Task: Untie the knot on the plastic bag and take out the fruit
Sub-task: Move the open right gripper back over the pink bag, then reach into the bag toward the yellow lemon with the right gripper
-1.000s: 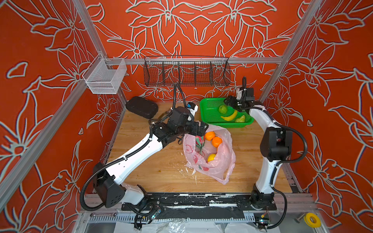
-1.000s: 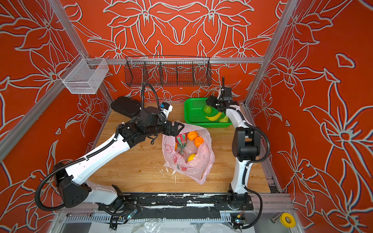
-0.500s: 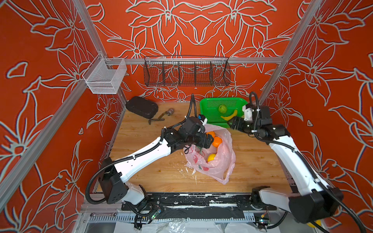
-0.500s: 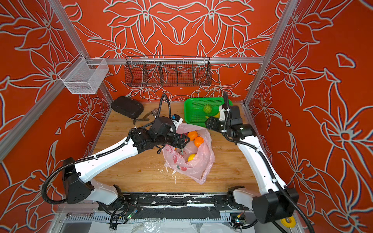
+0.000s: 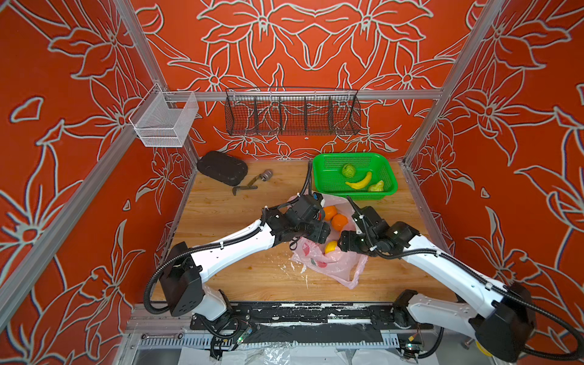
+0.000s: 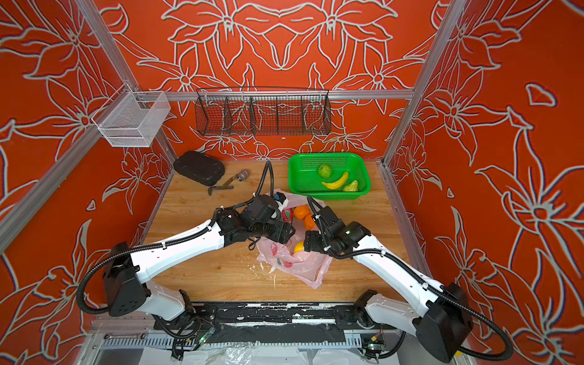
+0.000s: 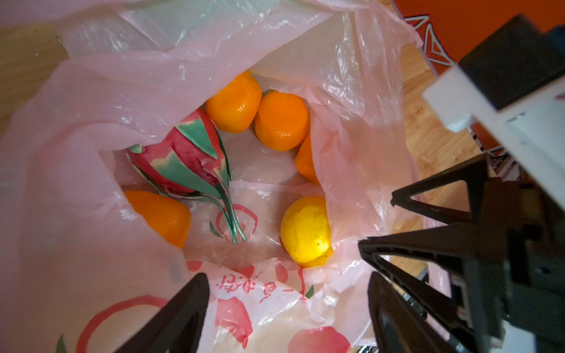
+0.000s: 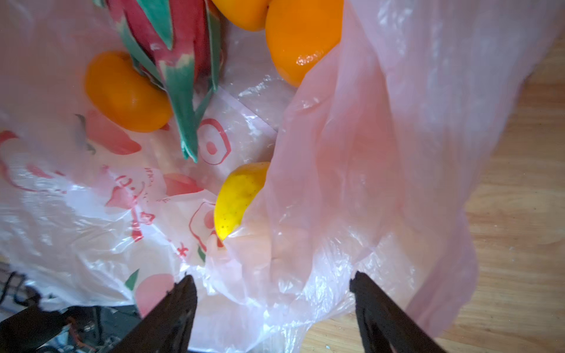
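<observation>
In both top views my two arms are meeting over the plastic bag point(image 5: 335, 268), which is lying open on the wooden surface point(image 5: 237, 278) just on the near side of the green basket point(image 5: 354, 196). No knot is showing. My left arm point(image 5: 234, 249) is reaching in from the left and my right arm point(image 6: 388, 265) from the right, both wrists bent down at the bag's mouth. The yellow fruit point(image 5: 331, 247) is lying between them, with two oranges point(image 5: 339, 222) beyond it.

In the left wrist view my left fingers point(image 7: 174, 321) are standing apart, grasping nothing, above the bag's printed lip. The dragon fruit point(image 7: 183, 156) is lying ahead, its long axis running toward me, leaf tips nearest.

In the right wrist view my right fingers point(image 8: 171, 314) are likewise spread and empty, with only loose film between them. The yellow fruit is sitting just ahead, half under a fold of the bag. I am judging my right arm the nearer to it, and that fold is likely to get in the way.
</observation>
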`<state>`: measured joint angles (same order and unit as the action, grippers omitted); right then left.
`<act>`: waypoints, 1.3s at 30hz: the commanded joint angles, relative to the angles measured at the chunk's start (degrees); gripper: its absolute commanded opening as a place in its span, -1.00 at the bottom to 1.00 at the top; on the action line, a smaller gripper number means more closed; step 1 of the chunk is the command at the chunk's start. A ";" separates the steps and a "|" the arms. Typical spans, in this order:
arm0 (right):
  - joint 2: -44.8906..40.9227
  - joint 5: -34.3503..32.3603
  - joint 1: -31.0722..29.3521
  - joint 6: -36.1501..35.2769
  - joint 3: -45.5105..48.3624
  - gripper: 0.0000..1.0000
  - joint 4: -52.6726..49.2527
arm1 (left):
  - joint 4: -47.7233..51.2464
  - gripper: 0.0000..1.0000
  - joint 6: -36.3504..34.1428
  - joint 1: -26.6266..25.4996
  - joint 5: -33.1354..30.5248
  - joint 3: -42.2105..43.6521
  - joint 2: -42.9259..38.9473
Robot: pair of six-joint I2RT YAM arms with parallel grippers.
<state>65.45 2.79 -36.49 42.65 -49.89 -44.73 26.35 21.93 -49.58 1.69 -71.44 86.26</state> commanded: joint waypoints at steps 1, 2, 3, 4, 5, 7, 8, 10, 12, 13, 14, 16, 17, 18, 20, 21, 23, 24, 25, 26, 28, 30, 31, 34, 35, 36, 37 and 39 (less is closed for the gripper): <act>2.03 -5.16 -1.23 2.29 2.38 0.49 -3.25 | -3.29 0.62 -1.32 -0.32 5.94 -0.54 2.65; 1.79 -5.91 -1.62 2.30 3.39 0.44 -3.28 | -2.73 0.62 -1.00 -0.40 6.74 -1.46 3.76; 1.29 -6.65 -1.91 2.58 4.75 0.40 -3.24 | -2.19 0.62 -0.85 -0.55 7.19 -2.25 4.81; 0.83 -7.02 -1.96 2.61 5.93 0.34 -2.90 | -1.86 0.62 -0.84 -0.60 7.27 -2.83 5.66; 0.40 -7.35 -1.92 2.68 7.33 0.27 -2.43 | -1.70 0.62 -0.62 -0.82 6.91 -3.39 6.65; -0.53 -7.79 -1.92 3.19 9.29 0.16 -1.94 | -1.95 0.61 -0.30 -0.99 6.65 -3.94 8.05; -0.99 -7.89 -1.92 3.43 10.26 0.13 -1.40 | -2.21 0.60 -0.38 -1.25 6.30 -4.06 8.76; -1.79 -7.93 -1.92 4.03 11.79 0.12 -0.25 | -3.08 0.58 -0.65 -1.86 4.95 -3.82 9.89; -2.14 -7.13 -1.92 4.32 13.44 0.10 1.53 | -4.08 0.55 -1.64 -2.66 3.49 -3.80 11.41; -1.89 -7.18 -1.92 4.60 13.91 0.10 1.76 | -4.08 0.55 -2.33 -3.13 3.12 -4.14 12.23; -1.62 -7.10 -1.92 4.85 14.34 0.10 1.82 | -3.58 0.55 -2.90 -3.65 2.57 -4.98 13.43; -1.52 -7.09 -1.92 5.19 14.72 0.11 1.96 | -2.77 0.55 -3.04 -4.37 1.53 -6.66 15.93; -1.78 -6.94 -1.92 5.33 14.95 0.12 2.31 | -2.49 0.55 -2.65 -4.55 1.30 -7.52 17.37; -2.07 -6.85 -1.92 5.39 15.12 0.12 2.69 | -2.12 0.55 -2.00 -4.69 1.46 -8.45 18.79; -2.68 -7.08 -1.96 5.49 15.14 0.12 2.67 | -1.03 0.55 -0.90 -4.65 2.09 -10.42 21.11; -3.10 -7.31 -1.92 5.44 15.09 0.13 2.54 | -0.53 0.55 -0.68 -4.65 2.72 -11.19 22.19; -3.77 -7.37 -1.92 5.54 15.36 0.13 2.33 | 0.69 0.55 -0.51 -4.63 3.30 -12.43 23.71; -4.18 -7.21 -1.92 5.52 15.54 0.13 2.28 | 1.42 0.56 -0.54 -4.65 3.25 -12.78 24.30; -4.42 -7.13 -1.92 5.52 15.59 0.13 2.26 | 1.68 0.56 -0.64 -4.64 3.23 -12.71 24.55; -4.83 -7.05 -1.92 5.52 15.72 0.13 2.11 | 1.46 0.58 -0.79 -4.60 3.23 -12.24 24.74; -5.31 -7.18 -1.92 5.55 15.95 0.13 2.13 | 1.41 0.63 -1.17 -4.52 4.09 -11.87 25.42; -5.58 -7.42 -1.92 5.68 15.96 0.13 2.17 | 1.51 0.66 -1.55 -4.43 6.64 -12.26 26.74; -5.56 -7.51 -1.92 5.65 15.91 0.13 2.12 | 1.74 0.65 -1.39 -4.39 7.41 -12.64 27.35; -5.17 -7.54 -1.92 5.55 15.82 0.15 2.38 | 0.73 0.61 -1.15 -4.38 11.45 -12.81 28.75; -5.02 -7.54 -1.92 5.51 15.81 0.15 2.38 | -0.05 0.57 -0.90 -4.38 12.46 -12.40 28.98; -4.91 -7.49 -1.92 5.45 15.78 0.16 2.39 | -0.62 0.52 -0.75 -4.39 13.34 -12.16 29.14; -4.77 -7.49 -1.92 5.40 15.69 0.16 2.37 | -0.92 0.47 -0.44 -4.37 13.66 -11.95 29.28; -4.50 -7.58 -1.92 5.29 15.36 0.16 2.28 | -0.91 0.38 -0.03 -4.30 14.08 -11.95 29.88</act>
<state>60.64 -2.76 -38.00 47.16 -34.52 -41.60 24.77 21.37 -53.78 12.40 -83.77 113.95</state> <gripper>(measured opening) 0.581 0.702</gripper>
